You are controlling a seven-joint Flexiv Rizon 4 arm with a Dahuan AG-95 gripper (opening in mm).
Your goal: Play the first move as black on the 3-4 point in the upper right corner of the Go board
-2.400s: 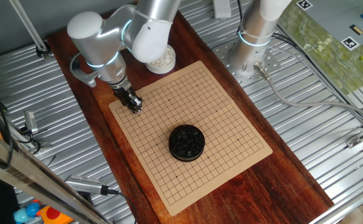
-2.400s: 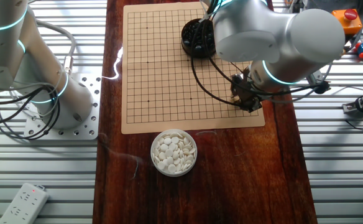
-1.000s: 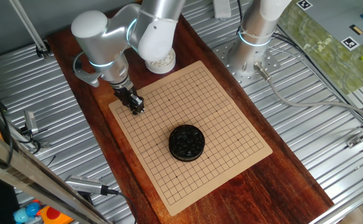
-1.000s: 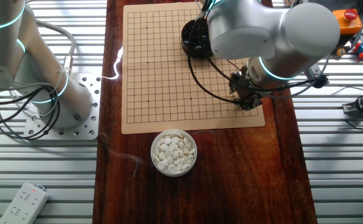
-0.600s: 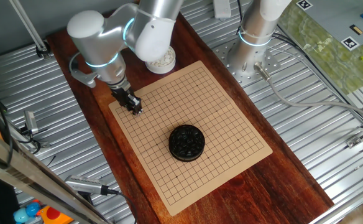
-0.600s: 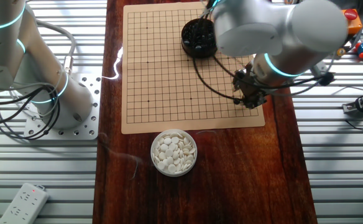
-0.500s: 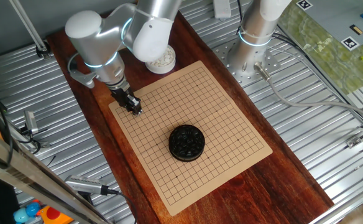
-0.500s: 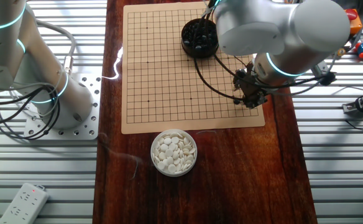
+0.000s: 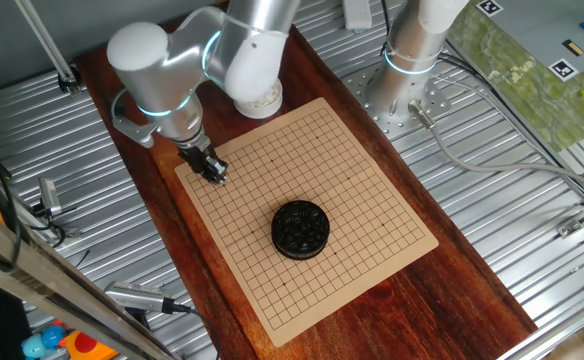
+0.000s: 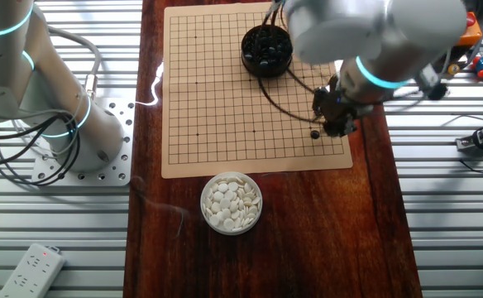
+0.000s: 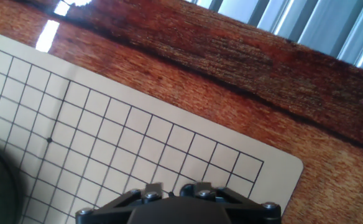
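A single black stone [image 10: 314, 133] lies on the Go board [image 10: 217, 108] near its corner, by the wooden edge. My gripper [image 10: 334, 127] hangs just beside and above it, not touching it, jaws a little apart and empty. In one fixed view the gripper [image 9: 214, 177] stands over the board's [image 9: 322, 180] corner and hides the stone. The hand view shows the board corner [image 11: 144, 137] and the gripper [image 11: 172, 188] at the bottom edge. The black bowl of black stones [image 10: 266, 50] sits on the board, also seen in one fixed view [image 9: 300, 229].
A bowl of white stones [image 10: 231, 203] stands on the wooden table [image 10: 308, 232] beside the board; it is partly hidden by my arm in one fixed view [image 9: 262, 100]. A second arm's base [image 10: 51, 116] stands on the metal surface. A power strip [image 10: 31, 269] lies nearby.
My gripper has lifted and drawn off slightly toward the board's edge. The black stone now shows on the board, free of the fingers.
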